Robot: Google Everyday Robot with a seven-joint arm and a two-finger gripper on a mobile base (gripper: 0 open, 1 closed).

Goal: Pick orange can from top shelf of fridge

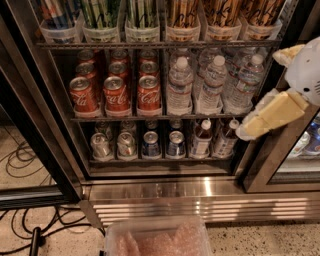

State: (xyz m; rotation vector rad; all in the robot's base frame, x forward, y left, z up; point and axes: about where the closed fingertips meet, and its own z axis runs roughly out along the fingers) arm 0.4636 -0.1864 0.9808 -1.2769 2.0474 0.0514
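Observation:
The fridge [160,192] stands in front of me with its door open. The top shelf [160,44] runs across the upper edge of the view and carries a row of clear plastic tubs. Orange cans [182,12] with dark streaks stand in the three right-hand tubs, their tops cut off by the edge of the view. Green-and-white striped cans [101,12] stand to their left. My gripper [272,115], white and pale yellow, hangs at the right edge. It sits in front of the fridge's right frame, below and to the right of the orange cans, and touches none of them.
Red cola cans [116,94] and water bottles [214,85] fill the middle shelf. Small cans and bottles [150,144] stand on the bottom shelf. The dark door frame [35,125] slants at left. Cables [30,235] lie on the floor. A clear tub [160,240] sits at the bottom.

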